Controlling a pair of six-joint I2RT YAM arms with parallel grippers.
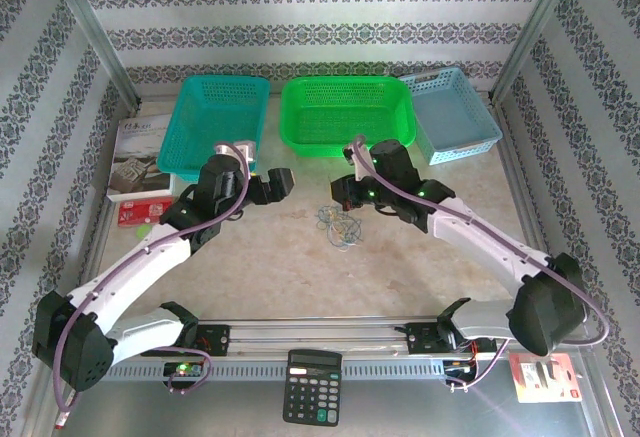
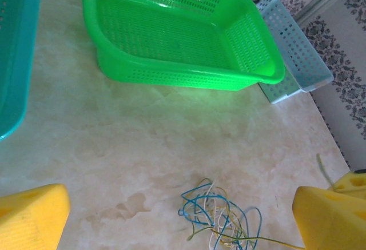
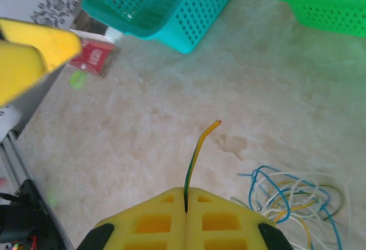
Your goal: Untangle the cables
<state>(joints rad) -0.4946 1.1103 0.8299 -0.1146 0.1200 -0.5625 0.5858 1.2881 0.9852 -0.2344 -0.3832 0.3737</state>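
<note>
Right tool point(image 3: 186, 194), yellow-fingered, is clamped tight on one thin yellow-green wire point(image 3: 197, 150). The wire's short free end pokes out past the fingertips and curves toward the green mesh basket point(image 3: 171, 10). Left tool point(image 1: 282, 183) gapes wide, holding nothing. One small tangle of thin blue, yellow and white cables point(image 1: 340, 225) lies on the marble-patterned bench point(image 1: 400, 277) between both tools, near the green mesh basket point(image 1: 345, 112), the middle of three baskets.
</note>
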